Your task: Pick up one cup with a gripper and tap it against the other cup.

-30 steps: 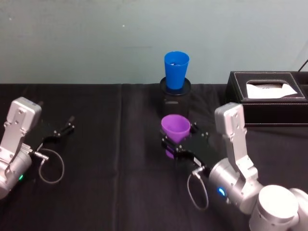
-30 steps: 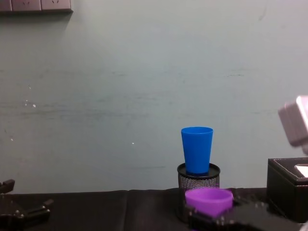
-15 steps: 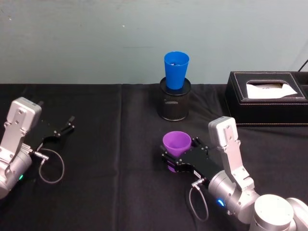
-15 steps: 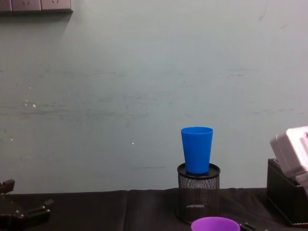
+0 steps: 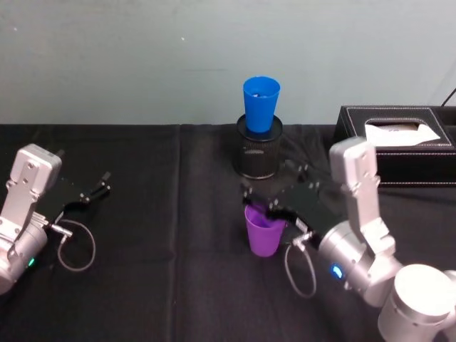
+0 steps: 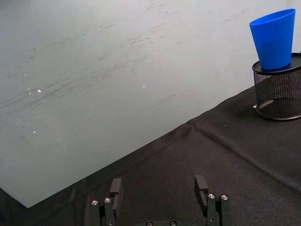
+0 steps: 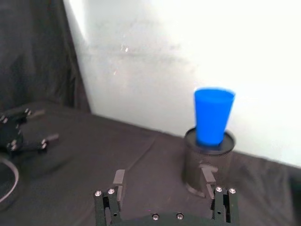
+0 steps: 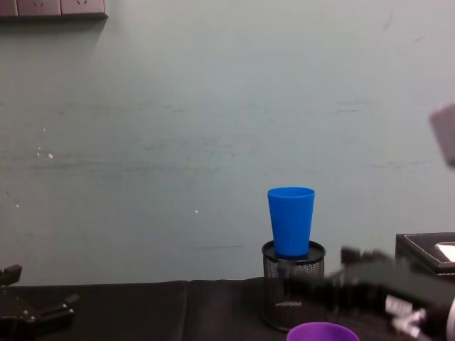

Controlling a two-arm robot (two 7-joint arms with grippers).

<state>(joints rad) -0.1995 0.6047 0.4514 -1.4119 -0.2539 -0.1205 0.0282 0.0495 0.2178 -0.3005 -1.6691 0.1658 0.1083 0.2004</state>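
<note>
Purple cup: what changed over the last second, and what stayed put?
The right gripper let go of the purple cup, which now stands on the table; its jaws are open, raised above the rim. The blue cup on the mesh holder and the left gripper, parked open at the left, stayed put.

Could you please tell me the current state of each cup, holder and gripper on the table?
Purple cup: upright on the table, not held.
Blue cup: upright, seated in the mesh holder's top.
Mesh holder: upright, carrying the blue cup.
Right gripper: jaws open, empty, just above the purple cup.
Left gripper: jaws open, empty, parked at the left.
</note>
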